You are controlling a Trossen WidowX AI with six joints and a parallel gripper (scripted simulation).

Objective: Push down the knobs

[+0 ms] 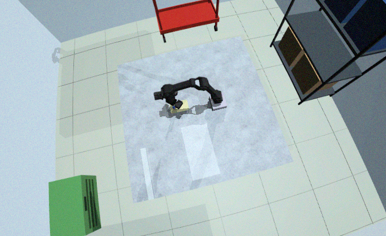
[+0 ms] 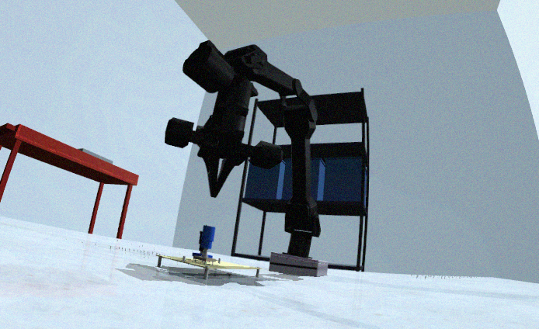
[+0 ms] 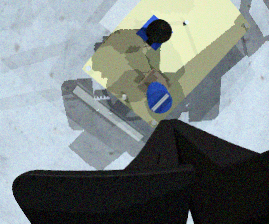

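The pale yellow circuit board (image 1: pixel 184 106) (image 2: pixel 233 264) (image 3: pixel 210 20) stands on short legs. A blue knob with a pale line across its top (image 2: pixel 209 233) (image 3: pixel 157 95) stands high over the board, with grey shaft showing below it. A round black knob (image 3: pixel 160 31) is over a blue square potentiometer (image 3: pixel 154 19); in the exterior view it is mostly hidden behind the blue knob, so its seating cannot be told. My gripper (image 2: pixel 213 195) (image 3: pixel 167 128) is shut and empty, pointing down above the knobs and touching nothing.
The arm's base (image 2: pixel 298 264) stands just beside the board. A red cart (image 1: pixel 188 17) (image 2: pixel 79 161), a dark shelf rack (image 1: pixel 320 38) (image 2: pixel 304 207) and a green cabinet (image 1: pixel 67 205) stand farther off. Arm shadows fall across the board.
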